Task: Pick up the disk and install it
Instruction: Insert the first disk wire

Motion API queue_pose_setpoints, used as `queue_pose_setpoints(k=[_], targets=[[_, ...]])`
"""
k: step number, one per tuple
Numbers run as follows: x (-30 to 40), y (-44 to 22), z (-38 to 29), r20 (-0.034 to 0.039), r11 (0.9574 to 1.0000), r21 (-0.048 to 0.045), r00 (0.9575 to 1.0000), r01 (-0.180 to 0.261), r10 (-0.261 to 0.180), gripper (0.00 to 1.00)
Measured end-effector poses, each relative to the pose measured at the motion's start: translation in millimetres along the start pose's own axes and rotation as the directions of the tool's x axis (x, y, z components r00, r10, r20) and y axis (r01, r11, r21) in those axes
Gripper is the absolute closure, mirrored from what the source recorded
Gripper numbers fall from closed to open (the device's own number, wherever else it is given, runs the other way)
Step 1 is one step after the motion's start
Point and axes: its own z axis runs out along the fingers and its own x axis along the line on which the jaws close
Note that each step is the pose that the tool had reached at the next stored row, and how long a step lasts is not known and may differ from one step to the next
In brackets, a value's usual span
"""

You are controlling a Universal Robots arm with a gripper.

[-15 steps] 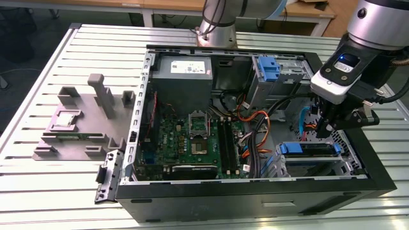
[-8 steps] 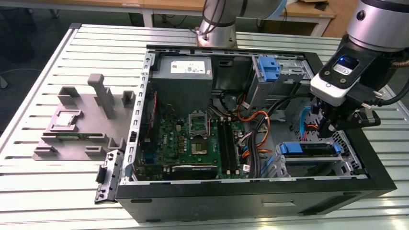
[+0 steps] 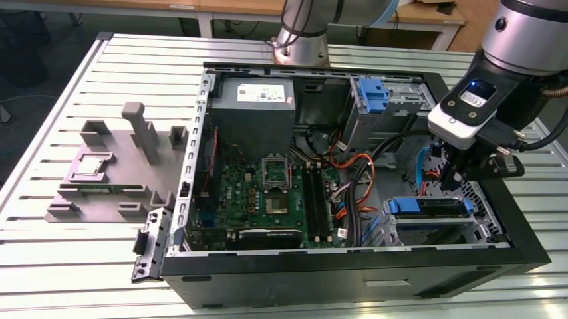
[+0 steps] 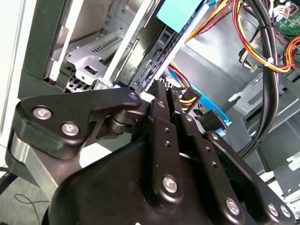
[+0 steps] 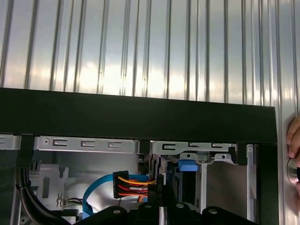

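The disk (image 3: 429, 207), silver-grey in a blue caddy, sits at the metal drive bay in the front right corner of the open computer case (image 3: 355, 266). My gripper (image 3: 459, 178) hangs straight above that bay. In the second wrist view the black fingers (image 4: 158, 101) are drawn together, and their tips meet the near end of the disk (image 4: 157, 56), whose blue caddy end (image 4: 180, 14) points away. In the first wrist view the disk (image 5: 186, 166) stands edge-on inside the bay, just beyond the gripper (image 5: 159, 202).
Orange, yellow and blue cables (image 3: 368, 176) run close to the bay. A second blue caddy (image 3: 373, 93) sits in the rear bay. The grey power supply (image 3: 255, 93) and motherboard (image 3: 266, 193) take up the case's left in the exterior view. A grey fixture block (image 3: 116, 173) stands on the slotted table (image 3: 71, 266).
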Motion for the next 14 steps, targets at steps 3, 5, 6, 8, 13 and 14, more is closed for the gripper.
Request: queue_pose_setpoints(k=[3, 5, 6, 8, 13, 14], targets=[[-3.9, -0.6, 0.8, -0.0066, 1.0, -0.0015, 1.0, -0.001, 0.001, 0.84], [-4.6, -0.9, 0.9, -0.0086, 1.0, -0.0022, 1.0, -0.001, 0.001, 0.84], [-4.5, -0.8, 0.9, -0.0089, 1.0, -0.0023, 1.0, -0.001, 0.001, 0.84], [-4.6, -0.9, 0.9, -0.009, 1.0, -0.0022, 1.0, -0.001, 0.001, 0.84], [-4.6, -0.9, 0.9, -0.0097, 1.0, -0.0023, 1.0, -0.001, 0.001, 0.84], [-4.6, -0.8, 0.9, -0.0108, 1.0, -0.0023, 0.9999, -0.001, 0.001, 0.84]])
